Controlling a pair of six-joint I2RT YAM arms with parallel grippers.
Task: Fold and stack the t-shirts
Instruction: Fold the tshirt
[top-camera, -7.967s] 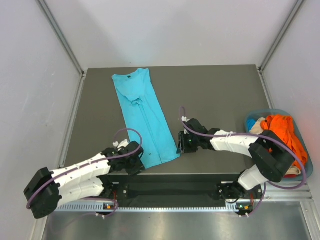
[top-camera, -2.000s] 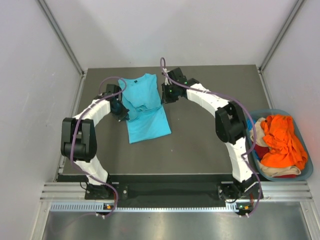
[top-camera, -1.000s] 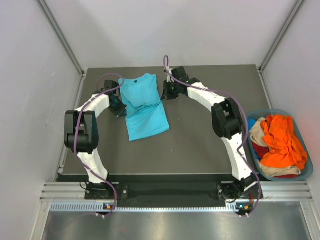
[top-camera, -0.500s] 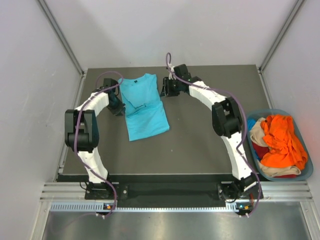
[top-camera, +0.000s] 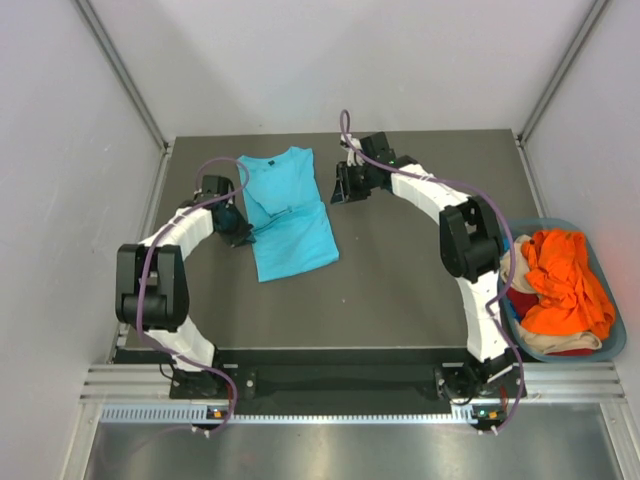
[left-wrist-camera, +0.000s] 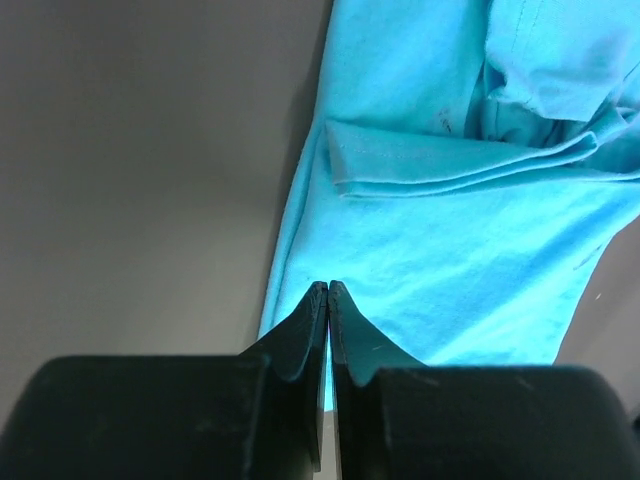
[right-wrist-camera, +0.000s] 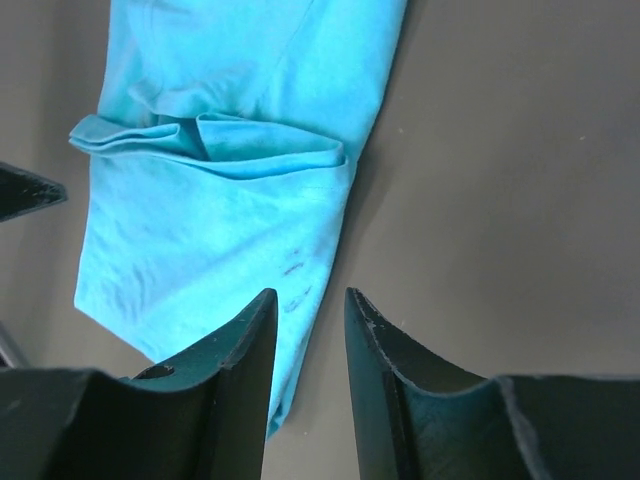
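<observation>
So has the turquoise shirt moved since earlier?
Yes. The turquoise shirt got folded: its near end now lies farther from the near edge of the table.

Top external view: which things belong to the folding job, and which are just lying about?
Job: turquoise t-shirt, partly folded; orange t-shirt, heaped in the basket; left claw, shut; right claw, open.
Lying about: basket; table.
</observation>
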